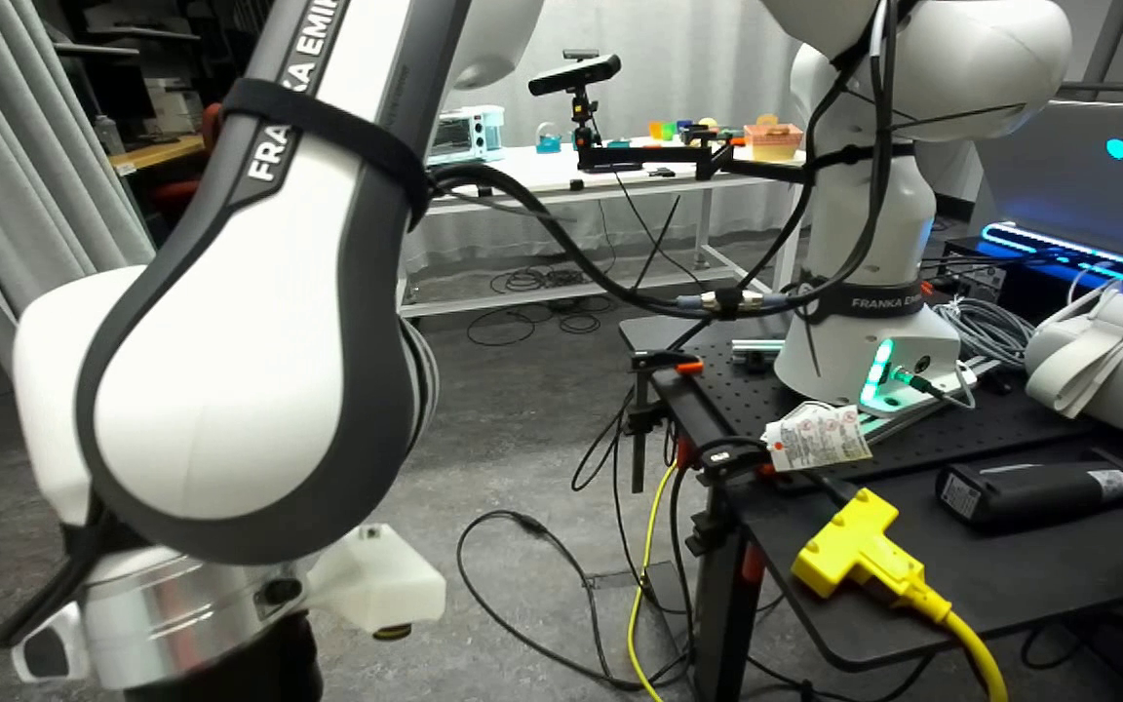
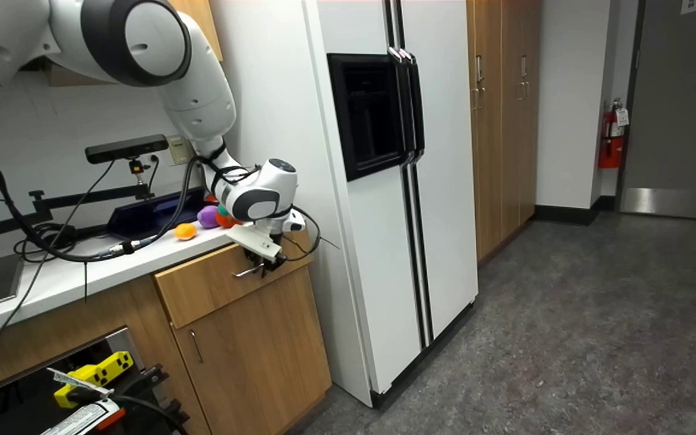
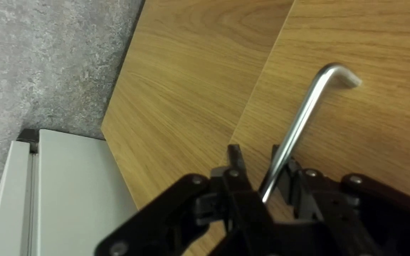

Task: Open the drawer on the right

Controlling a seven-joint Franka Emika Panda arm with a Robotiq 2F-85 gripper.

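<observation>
Fingers [image 3: 236, 158] parted, one on each side of the metal handle [image 3: 297, 128], your gripper [image 3: 255, 153] was presumably placed to squeeze it and pull out the drawer [image 3: 376, 142], whose wooden front sat closed just beyond the fingers.

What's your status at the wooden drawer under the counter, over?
Tool open, straddling metal handle, grip not yet closed. Drawer shut. Refrigerator alongside, apparently not in the way.
</observation>
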